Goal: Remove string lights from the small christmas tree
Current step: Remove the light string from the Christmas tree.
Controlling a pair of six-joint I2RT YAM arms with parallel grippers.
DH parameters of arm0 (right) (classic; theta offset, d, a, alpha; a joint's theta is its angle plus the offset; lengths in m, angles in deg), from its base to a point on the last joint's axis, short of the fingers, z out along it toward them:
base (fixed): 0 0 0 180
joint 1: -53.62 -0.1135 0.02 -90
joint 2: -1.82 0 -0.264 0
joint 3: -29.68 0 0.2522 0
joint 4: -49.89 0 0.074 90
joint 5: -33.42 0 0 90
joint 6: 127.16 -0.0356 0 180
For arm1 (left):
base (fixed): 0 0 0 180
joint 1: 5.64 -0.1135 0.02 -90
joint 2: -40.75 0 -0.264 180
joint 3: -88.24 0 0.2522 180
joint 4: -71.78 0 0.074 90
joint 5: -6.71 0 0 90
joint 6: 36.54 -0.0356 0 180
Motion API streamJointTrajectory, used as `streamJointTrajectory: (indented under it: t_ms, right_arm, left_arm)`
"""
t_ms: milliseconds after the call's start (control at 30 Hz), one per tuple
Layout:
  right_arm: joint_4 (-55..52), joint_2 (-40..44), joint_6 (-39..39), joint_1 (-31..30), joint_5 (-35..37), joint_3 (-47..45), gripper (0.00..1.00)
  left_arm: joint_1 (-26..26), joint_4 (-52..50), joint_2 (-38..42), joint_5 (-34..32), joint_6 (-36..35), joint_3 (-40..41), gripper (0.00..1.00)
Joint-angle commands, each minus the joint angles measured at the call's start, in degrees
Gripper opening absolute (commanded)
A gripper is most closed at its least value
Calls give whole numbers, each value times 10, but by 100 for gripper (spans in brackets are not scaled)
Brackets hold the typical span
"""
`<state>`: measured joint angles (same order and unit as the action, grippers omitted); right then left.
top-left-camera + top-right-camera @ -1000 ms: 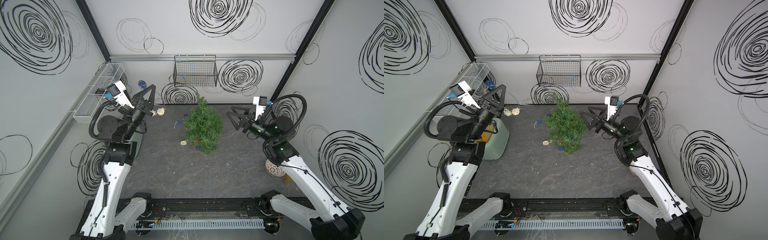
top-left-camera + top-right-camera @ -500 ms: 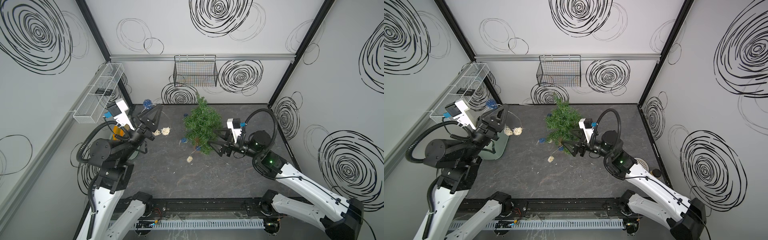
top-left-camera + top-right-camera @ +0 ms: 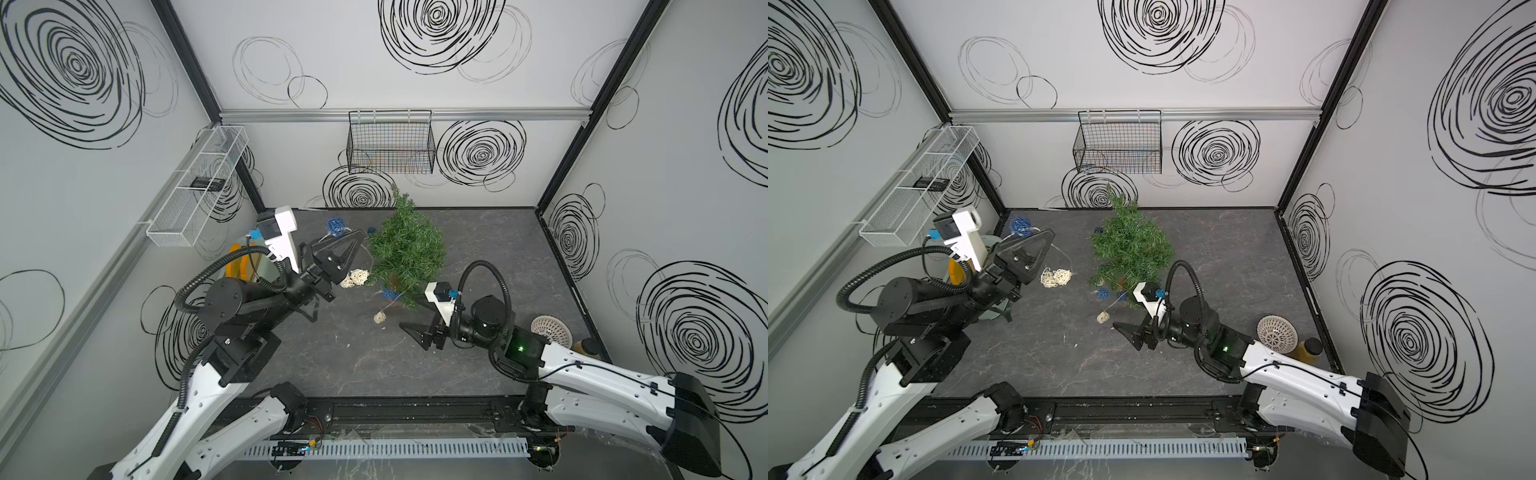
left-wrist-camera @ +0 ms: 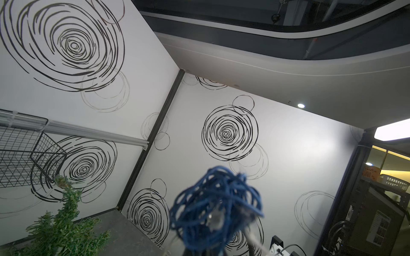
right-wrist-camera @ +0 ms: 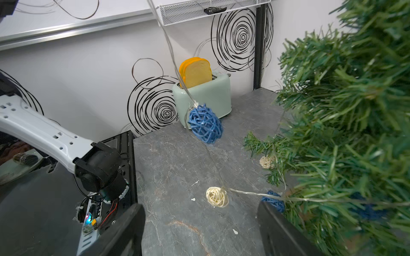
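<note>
Right wrist view, near to far. Your right gripper (image 5: 199, 208) stands wide apart, nothing between its fingers (image 5: 124, 230); only bare table (image 5: 173, 168) shows in the gap. Just beyond, at lower centre, a cream ball (image 5: 216, 196) of the lights (image 5: 272, 199) sits on or just over the table; you cannot tell which. Its wire runs right into the tree (image 5: 346, 124), which fills the right edge. A blue ball (image 5: 205, 126) hangs mid-frame on wire rising to the top edge. Behind it, a toaster (image 5: 206, 97) with toast (image 5: 196, 72).

In both top views the tree is at centre, with lights trailing from its lower left side. Your left gripper (image 3: 359, 241), left of centre and off the table, is fully closed on the wire. Another blue ball (image 3: 334, 224) sits beside its tip, and two cream balls (image 3: 355, 277) dangle below.

Left wrist view: that blue ball, blurred, at bottom centre; the fingers are mostly hidden behind it.
</note>
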<state>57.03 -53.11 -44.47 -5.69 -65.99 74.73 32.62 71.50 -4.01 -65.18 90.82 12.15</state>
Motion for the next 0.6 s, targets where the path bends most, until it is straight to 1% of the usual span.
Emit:
streamJointTrajectory:
  t_ms: [0,100,200,300,400,567]
  right_arm:
    - [83,1,24,-10,8,-24,83]
    - [125,17,24,-17,13,-51,83]
    - [140,43,31,-24,31,-67,83]
    - [131,80,31,-26,57,-74,83]
    - [130,128,30,-26,82,-87,83]
    - [122,188,44,-26,93,-94,84]
  left_arm:
    - [50,20,-19,-43,-33,-16,0]
    - [106,10,-41,-70,-57,-31,0]
    - [156,-5,-59,-103,-87,-44,0]
    - [188,-6,-74,-114,-101,-51,0]
    - [208,-11,-87,-124,-113,-58,0]
    - [213,-13,-109,-109,-111,-63,0]
